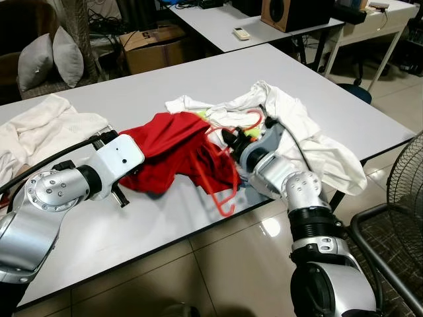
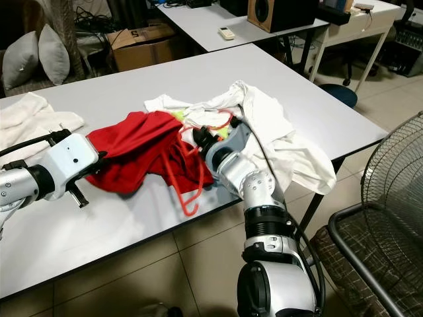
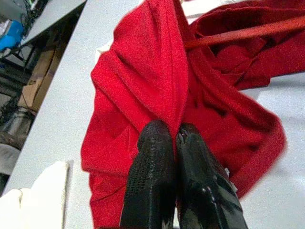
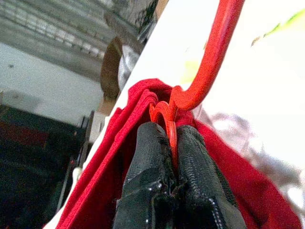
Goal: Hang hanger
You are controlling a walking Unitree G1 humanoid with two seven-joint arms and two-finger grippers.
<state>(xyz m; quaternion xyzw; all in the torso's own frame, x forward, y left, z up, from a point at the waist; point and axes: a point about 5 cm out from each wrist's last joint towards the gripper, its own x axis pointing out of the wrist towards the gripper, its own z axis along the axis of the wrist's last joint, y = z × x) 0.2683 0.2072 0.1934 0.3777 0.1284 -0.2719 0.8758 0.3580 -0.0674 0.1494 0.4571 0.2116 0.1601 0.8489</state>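
Left eye view: a grey table (image 1: 277,72) carries a heap of clothes, with a red garment (image 1: 165,148) in the middle and a white garment (image 1: 297,129) spread to its right. A red plastic hanger (image 1: 225,191) lies tangled in the red cloth, its lower end reaching toward the table's near edge. The right gripper (image 4: 170,143) sits at the right side of the red heap, fingers pressed together on a thin part of the hanger — the right wrist view shows the red wire pinched between the pads. The left gripper (image 3: 175,138) comes in from the left, fingers closed tight on a fold of the red garment, it seems, though the exact pinch is hidden under the tips. Another pale cloth (image 1: 39,129) lies at the table's far left, apart from the heap. A second table (image 1: 225,20) stands beyond — a white remote (image 1: 241,33) rests on it.
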